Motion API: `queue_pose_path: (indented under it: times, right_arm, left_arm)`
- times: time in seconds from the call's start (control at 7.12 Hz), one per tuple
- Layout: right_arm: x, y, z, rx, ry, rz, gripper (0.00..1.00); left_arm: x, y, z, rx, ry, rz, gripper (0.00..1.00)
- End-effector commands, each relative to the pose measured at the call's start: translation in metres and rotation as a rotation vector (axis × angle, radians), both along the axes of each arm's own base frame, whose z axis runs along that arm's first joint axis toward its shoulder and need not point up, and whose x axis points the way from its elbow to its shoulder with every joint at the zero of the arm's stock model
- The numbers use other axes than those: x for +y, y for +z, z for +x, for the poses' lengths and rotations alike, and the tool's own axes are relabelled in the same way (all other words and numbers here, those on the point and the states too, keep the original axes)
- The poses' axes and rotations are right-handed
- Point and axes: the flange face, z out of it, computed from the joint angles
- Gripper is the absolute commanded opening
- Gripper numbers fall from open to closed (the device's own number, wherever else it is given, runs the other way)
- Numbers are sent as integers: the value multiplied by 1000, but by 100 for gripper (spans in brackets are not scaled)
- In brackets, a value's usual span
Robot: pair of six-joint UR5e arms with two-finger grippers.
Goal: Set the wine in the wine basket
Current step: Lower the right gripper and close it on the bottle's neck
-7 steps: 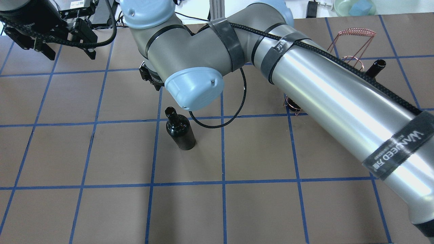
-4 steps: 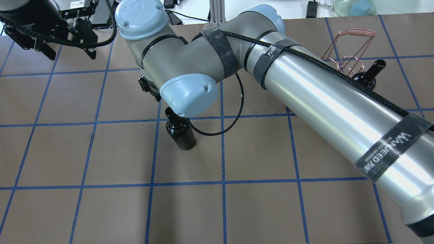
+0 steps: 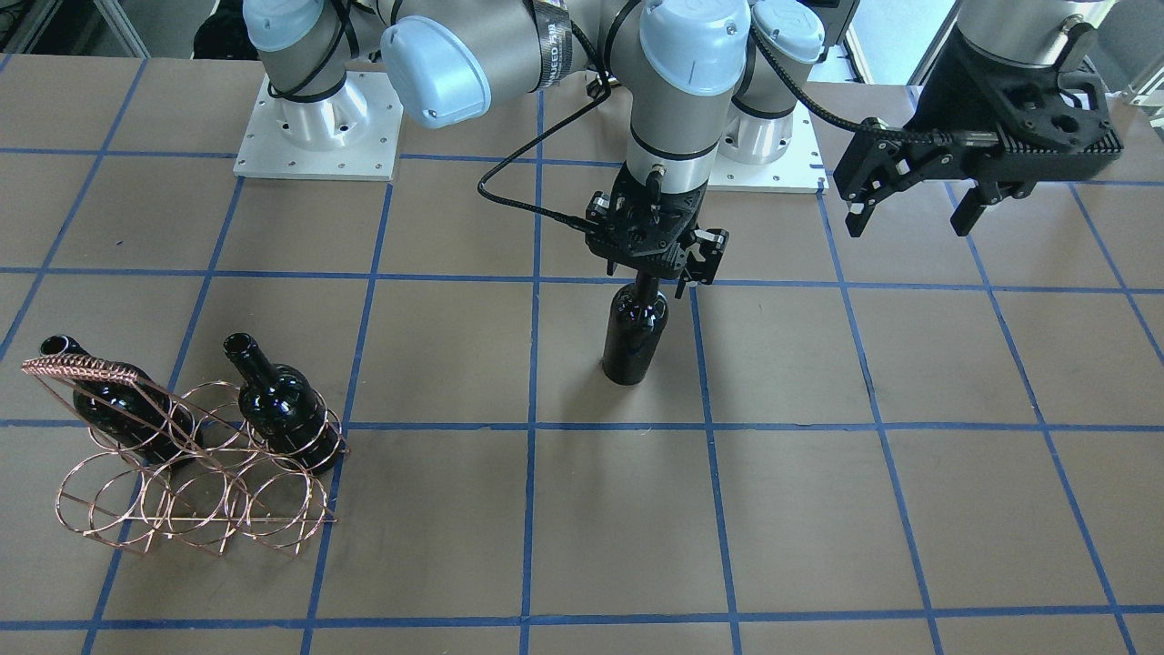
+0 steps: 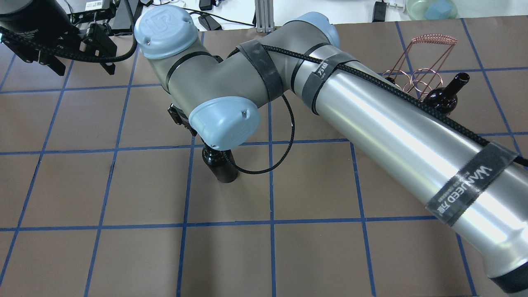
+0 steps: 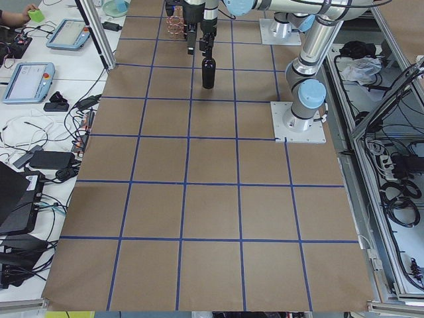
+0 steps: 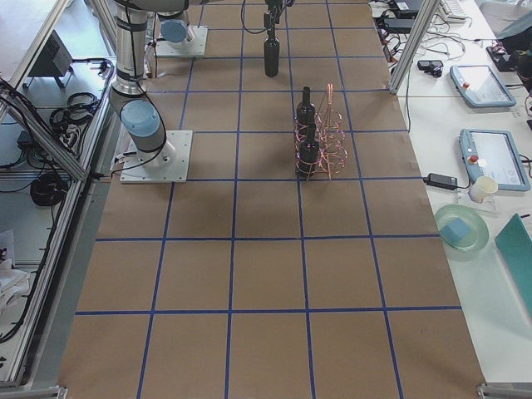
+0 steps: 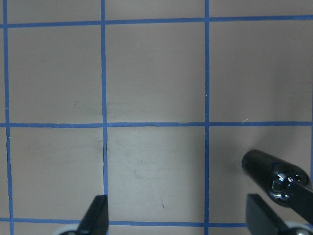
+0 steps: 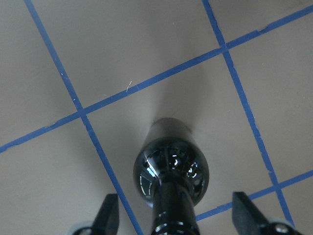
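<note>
While it stands upright at mid-frame, wine [image 3: 634, 332]: on the table, neck between my right gripper's [image 3: 651, 273] spread fingers, not yet clamped.
wine basket [image 3: 191, 496]: lower left, two bottles [image 3: 282, 405] seated.
left gripper [image 3: 909, 205]: upper right, fingers apart, empty.
remaining: grasp, carry, seat.

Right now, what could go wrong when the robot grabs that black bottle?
1. The right gripper stands open around the neck of the upright wine bottle; one finger touching first might tip it.
2. The glossy neck may slip when lifted.
3. The wine basket holds two bottles; a third could bump them.
</note>
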Motion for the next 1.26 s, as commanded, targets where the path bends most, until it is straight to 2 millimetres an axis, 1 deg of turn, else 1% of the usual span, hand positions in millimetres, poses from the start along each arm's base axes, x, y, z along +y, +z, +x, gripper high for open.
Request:
queue_pose_path:
  times: [0.0,0.14,0.28,0.42,0.56,0.7,0.84,0.98,1.12]
  right_arm:
    - [1,-2,1,-10,-1,11,53]
    - [0,-5,2,-8,2,16,48]
    - [0,-8,3,-6,4,21,40]
    - [0,-8,3,-6,11,21,28]
    - [0,-8,3,-6,14,21,22]
    - [0,-7,2,-6,14,18,22]
    - [1,-1,0,-9,11,12,22]
    - [1,12,-5,-18,10,-4,17]
    - [-5,22,-19,-11,43,-18,17]
  left_arm:
    - [1,0,0,3,0,1,100]
    - [1,0,0,3,0,1,100]
    - [1,0,0,3,0,1,100]
    - [0,0,-2,17,-2,0,100]
    - [0,0,-2,24,-3,-1,100]
    - [0,0,-2,24,-3,-1,100]
    - [0,0,-2,21,-2,-1,100]
    - [0,0,-2,20,-2,-1,100]
    - [0,0,-2,23,-3,-1,100]
